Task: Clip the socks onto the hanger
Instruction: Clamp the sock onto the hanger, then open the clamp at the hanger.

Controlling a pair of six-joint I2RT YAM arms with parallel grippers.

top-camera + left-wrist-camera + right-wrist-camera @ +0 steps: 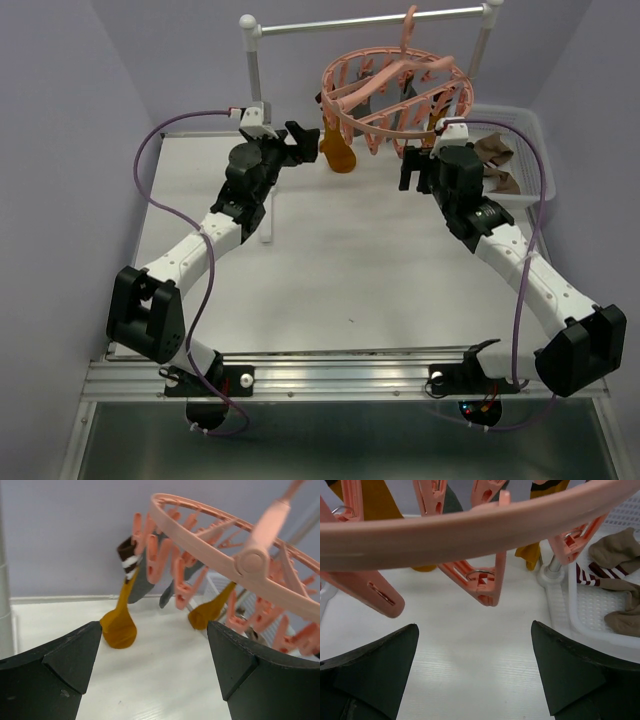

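The salmon-pink round hanger [395,85] hangs from the rail at the back, its ring close in the left wrist view [210,535] and the right wrist view [470,530]. A mustard sock [338,152] with a dark striped cuff hangs clipped at its left side [119,625]. A second mustard sock [210,611] and grey socks [142,582] hang further back. Brown socks [495,155] lie in the basket [615,550]. My left gripper [303,140] is open and empty beside the hanging mustard sock [155,650]. My right gripper [415,168] is open and empty below an unused clip [485,585].
A white-posted metal rail stand [250,50] carries the hanger across the back. A white mesh basket [530,140] stands at the back right, its rim just right of my right gripper [572,615]. Purple walls close in the sides and back.
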